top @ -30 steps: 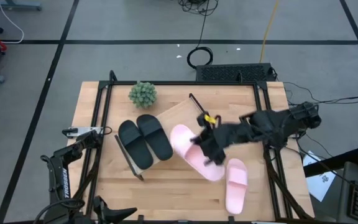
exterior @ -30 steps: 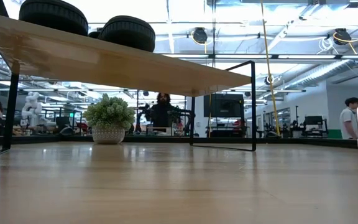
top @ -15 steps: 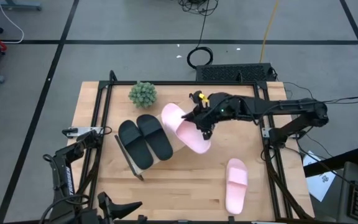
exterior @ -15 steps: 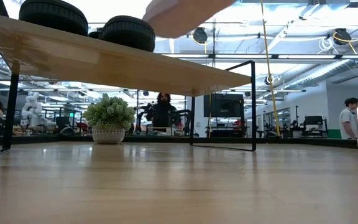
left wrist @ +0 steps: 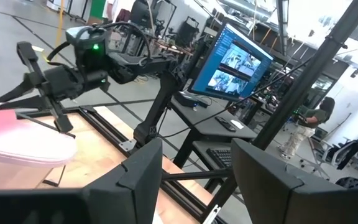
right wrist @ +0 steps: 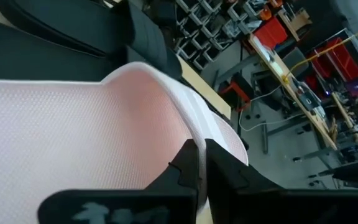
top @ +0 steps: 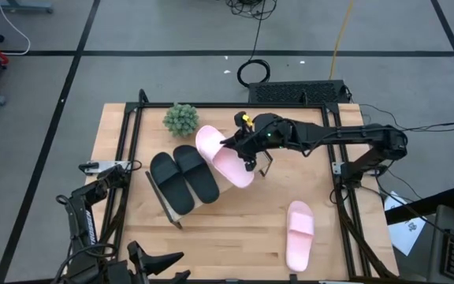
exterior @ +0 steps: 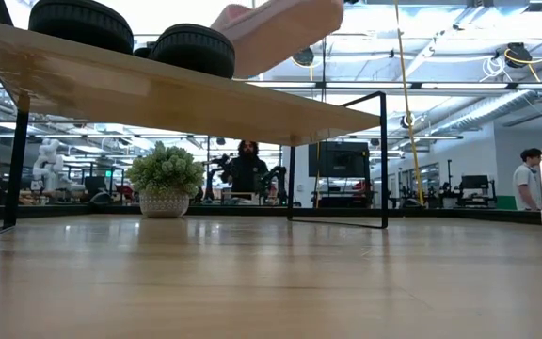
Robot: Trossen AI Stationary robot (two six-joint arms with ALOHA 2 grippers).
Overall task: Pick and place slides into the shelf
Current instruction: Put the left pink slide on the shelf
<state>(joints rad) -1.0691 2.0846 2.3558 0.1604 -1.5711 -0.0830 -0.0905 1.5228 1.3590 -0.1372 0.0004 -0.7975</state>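
Observation:
My right gripper (top: 248, 151) is shut on a pale pink slide (top: 222, 155), held tilted over the shelf (exterior: 158, 92) beside the two black slides (top: 172, 182) (top: 196, 172) that lie on the shelf's board (top: 187, 207). In the low view the pink slide (exterior: 276, 28) slants just above the board; whether its low end touches, I cannot tell. A second pink slide (top: 299, 234) lies flat on the table at the near right. My left gripper (left wrist: 197, 180) waits open at the near left, pointing level across the table. My right gripper pinches the pink slide at its wide strap (right wrist: 211, 134) between its two shut fingers (right wrist: 188, 163). It comes in from the table's right side, slanting a little downward. The slide is off the table, tilted, with its long axis running toward the far left.
A small potted plant (top: 181, 118) stands at the far edge, just beyond the shelf. Black frame rails (top: 340, 189) run along the table's sides. Bare tabletop (top: 235, 229) lies between the shelf and the second pink slide. People stand in the room behind.
My right gripper has carried the pink slide from the table's middle toward the far left, over the shelf. It has sunk toward the board, next to the black slides. The slide has turned with it and now slants above the board.

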